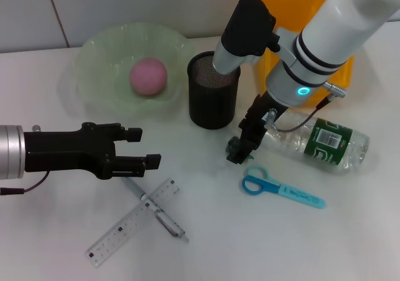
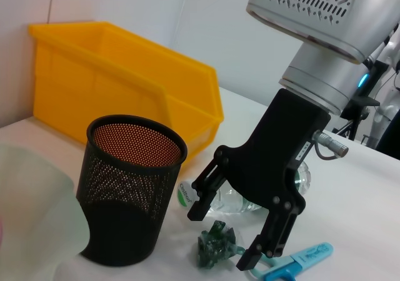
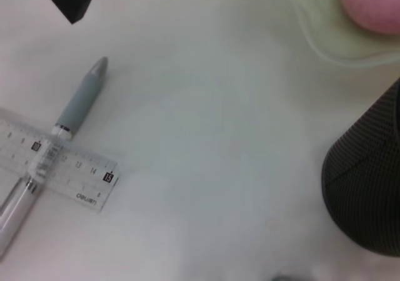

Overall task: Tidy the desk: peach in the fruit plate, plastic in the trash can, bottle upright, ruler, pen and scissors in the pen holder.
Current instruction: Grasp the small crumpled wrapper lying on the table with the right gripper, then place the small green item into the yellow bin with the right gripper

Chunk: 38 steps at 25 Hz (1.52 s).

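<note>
The right gripper [image 1: 240,145] hangs with its fingers spread just above a crumpled green piece of plastic [image 2: 215,245] lying on the white table [image 1: 206,243], between the black mesh pen holder [image 1: 214,91] and the clear bottle [image 1: 319,142], which lies on its side. The blue scissors [image 1: 281,189] lie flat just in front of the bottle. The yellow trash can [image 2: 119,81] stands behind the pen holder. The left gripper [image 1: 139,148], fingers apart, hovers over the table near the pen [image 1: 155,210], which lies crossed under the transparent ruler [image 1: 131,222]. The pink peach [image 1: 148,76] rests in the pale green fruit plate [image 1: 100,50].
</note>
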Tool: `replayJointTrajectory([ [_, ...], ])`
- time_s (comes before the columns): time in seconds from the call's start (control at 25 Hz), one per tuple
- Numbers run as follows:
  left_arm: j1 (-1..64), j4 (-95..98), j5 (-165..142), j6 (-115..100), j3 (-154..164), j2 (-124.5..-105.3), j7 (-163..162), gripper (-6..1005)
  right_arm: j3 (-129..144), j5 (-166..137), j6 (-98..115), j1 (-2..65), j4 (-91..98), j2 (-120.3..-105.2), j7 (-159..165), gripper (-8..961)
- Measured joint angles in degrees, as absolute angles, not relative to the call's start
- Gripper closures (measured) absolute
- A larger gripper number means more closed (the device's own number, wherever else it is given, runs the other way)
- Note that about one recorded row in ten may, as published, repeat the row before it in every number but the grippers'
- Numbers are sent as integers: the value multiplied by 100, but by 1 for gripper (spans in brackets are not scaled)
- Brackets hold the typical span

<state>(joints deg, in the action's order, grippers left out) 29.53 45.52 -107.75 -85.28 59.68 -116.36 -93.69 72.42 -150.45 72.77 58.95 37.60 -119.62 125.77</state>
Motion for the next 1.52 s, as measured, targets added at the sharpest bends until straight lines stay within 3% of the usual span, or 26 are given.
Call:
replayJointTrajectory([
  [1.16, 2950, 4544, -10746, -8499, 5968, -11654, -9369, 198, 7365, -15069, 7077, 5961, 3465, -11958, 12552, 221],
  [1.36, 2947, 4544, -10736, -8499, 5968, -11647, -9369, 198, 7348, -15056, 7113, 5950, 3528, -11952, 12572, 451],
  [1.52, 2942, 4543, -10737, -8500, 5967, -11628, -9369, 198, 7296, -14716, 7524, 5703, 4089, -11934, 12588, 527],
])
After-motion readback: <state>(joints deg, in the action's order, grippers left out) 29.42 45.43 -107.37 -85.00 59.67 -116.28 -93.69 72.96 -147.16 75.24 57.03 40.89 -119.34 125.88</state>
